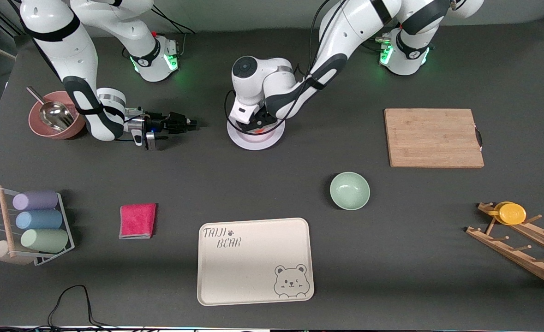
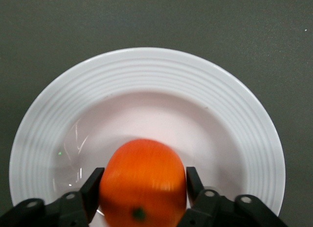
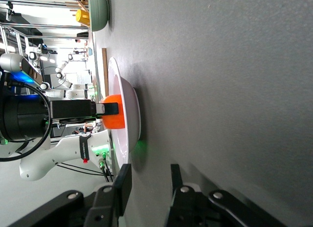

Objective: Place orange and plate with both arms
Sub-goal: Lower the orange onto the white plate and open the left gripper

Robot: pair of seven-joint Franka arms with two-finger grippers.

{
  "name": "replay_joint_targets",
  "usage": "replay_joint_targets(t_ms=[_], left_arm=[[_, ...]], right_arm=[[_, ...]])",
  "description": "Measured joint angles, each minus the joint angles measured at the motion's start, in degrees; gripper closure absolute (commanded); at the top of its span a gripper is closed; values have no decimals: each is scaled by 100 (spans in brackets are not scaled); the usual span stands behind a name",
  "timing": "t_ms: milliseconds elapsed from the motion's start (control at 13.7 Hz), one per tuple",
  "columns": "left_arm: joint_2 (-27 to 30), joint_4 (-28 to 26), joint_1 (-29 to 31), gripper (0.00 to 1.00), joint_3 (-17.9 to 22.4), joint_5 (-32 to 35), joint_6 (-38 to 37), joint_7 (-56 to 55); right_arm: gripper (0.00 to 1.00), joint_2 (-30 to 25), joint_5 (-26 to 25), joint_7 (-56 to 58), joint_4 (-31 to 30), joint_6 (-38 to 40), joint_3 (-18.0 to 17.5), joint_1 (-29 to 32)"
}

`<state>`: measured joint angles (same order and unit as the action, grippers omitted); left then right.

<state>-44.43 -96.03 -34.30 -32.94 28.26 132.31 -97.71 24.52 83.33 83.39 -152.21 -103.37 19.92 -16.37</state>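
Orange (image 2: 143, 183): small, round, bright, glossy, dark stem dimple facing the left wrist camera. It sits in the shallow centre of the plate (image 2: 146, 70), a glossy white dish with a ribbed wide rim, near the desk's middle, at about 12 o'clock from the bear-print tray (image 1: 255, 260).

Desk (image 1: 272, 193): dark grey mat. A cutting board (image 1: 433, 137) lies toward the left arm's end; a mint bowl (image 1: 349, 190) is at about 4 o'clock from the plate. A pink bowl with a metal scoop (image 1: 52, 117) is at the right arm's end.

Left gripper (image 2: 142, 185) is down over the plate, jaws flanking the orange; I cannot tell whether they grip it or have let go. Right gripper (image 3: 146, 185) lies low and level just above the desk, pointing at the plate rim, jaws parted, holding nothing.
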Motion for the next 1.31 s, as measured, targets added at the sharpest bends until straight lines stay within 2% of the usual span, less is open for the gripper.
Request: replay_joint_targets(t_ms=[365,584,730,1094,1313], left_arm=[[13,243,42,0,39,74,-15,56],[237,399,338,0,51,127,-507,805],[577,459,705,0,40,55,-958,1604],[1644,661,1916,0,22,-905,-2154,4013],[2449,685,2577,0,16,-1162,-2807,4778]], right_arm=[[60,65,0,100,7,0,-5,0],[60,85,36,112,16,3,-44,-2],[60,93,291,129,24,4,-123,-84],[60,136,1159,131,29,-2,-322,-678],[60,149,1772,132,47,-19,-711,-791]])
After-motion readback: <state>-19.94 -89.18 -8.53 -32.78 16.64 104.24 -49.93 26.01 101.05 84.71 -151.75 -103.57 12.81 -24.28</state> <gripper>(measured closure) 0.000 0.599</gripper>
